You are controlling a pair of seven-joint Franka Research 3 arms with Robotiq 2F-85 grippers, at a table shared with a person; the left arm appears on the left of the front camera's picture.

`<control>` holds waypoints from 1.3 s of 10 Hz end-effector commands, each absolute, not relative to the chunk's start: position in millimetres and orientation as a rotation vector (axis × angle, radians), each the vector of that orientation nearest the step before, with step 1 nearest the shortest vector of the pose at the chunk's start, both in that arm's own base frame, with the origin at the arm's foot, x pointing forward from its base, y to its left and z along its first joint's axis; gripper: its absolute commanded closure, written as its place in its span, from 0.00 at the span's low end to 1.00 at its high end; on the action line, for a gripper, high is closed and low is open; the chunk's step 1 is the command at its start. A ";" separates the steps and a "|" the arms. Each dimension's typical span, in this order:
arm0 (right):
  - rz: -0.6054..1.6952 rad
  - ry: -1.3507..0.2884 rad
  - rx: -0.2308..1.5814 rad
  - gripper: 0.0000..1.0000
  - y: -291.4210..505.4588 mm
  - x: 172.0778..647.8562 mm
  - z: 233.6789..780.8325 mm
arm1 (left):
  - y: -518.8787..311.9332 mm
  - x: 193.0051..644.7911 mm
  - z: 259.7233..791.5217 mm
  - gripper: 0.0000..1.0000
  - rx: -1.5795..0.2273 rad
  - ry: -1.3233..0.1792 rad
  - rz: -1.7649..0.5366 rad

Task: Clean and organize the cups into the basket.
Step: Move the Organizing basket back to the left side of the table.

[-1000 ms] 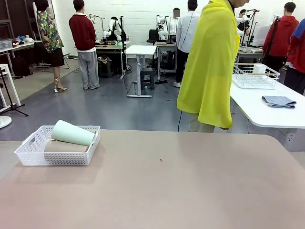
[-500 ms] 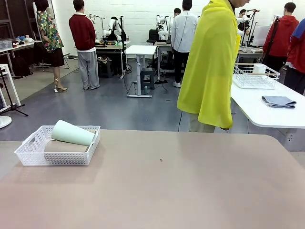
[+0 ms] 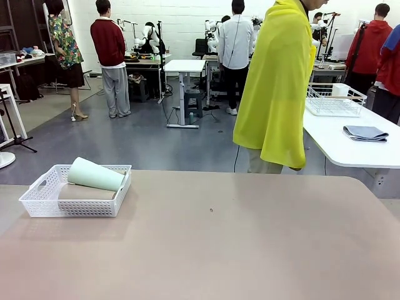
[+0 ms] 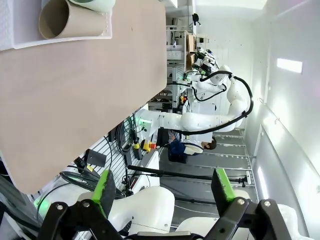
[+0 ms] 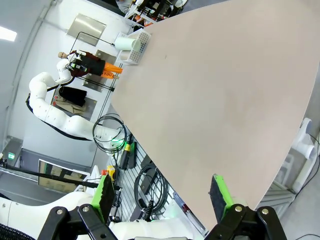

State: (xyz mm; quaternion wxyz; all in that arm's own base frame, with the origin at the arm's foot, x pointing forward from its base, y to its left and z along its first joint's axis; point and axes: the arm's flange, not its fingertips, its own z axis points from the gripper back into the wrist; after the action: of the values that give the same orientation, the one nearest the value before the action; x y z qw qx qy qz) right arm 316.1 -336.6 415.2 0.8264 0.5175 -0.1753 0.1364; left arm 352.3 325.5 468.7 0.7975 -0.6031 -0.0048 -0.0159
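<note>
The white lattice basket (image 3: 44,201) sits at the table's far left. A tan-brown cup (image 3: 86,192) lies on its side inside it, and a pale mint-green cup (image 3: 95,174) lies across the top. In the left wrist view my left gripper (image 4: 164,192) hangs open off the table's edge, with the basket (image 4: 60,39) and the tan cup (image 4: 70,20) far off at top left. My right gripper (image 5: 162,195) is open with nothing between its fingers, held above the table's near side. There the basket (image 5: 141,44) and the mint cup (image 5: 122,42) look small at the far end.
A person in a yellow cape (image 3: 275,87) stands at the far edge of the tan table (image 3: 237,244). A white side table at the right carries a wire basket (image 3: 334,100) and a folded grey cloth (image 3: 365,132). Other people stand farther back.
A person in white in the background has stepped left. The cups and the basket have not moved.
</note>
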 end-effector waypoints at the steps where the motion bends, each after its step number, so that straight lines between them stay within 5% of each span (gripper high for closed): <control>1: 0.298 -0.384 1.099 0.00 -334.4 314.0 415.3 | 326.6 348.1 466.9 0.00 -1.279 -0.007 -0.046; 3: 0.298 -0.384 1.099 0.00 -334.4 314.0 415.3 | 325.6 352.1 468.6 0.00 -1.295 -0.011 -0.034; 8: 0.298 -0.384 1.099 0.00 -334.4 314.0 415.3 | 352.4 320.1 479.3 0.00 -1.384 -0.377 0.086; 13: 0.298 -0.384 1.099 0.00 -334.4 314.0 415.3 | 364.7 318.4 479.6 0.00 -1.395 -0.352 0.089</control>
State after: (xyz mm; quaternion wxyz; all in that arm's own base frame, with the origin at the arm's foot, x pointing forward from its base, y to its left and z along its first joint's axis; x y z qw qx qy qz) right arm 316.1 -336.5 415.2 0.8264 0.5175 -0.1752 0.1364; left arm 318.9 362.2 478.3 0.7472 -0.6420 -0.1672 0.0401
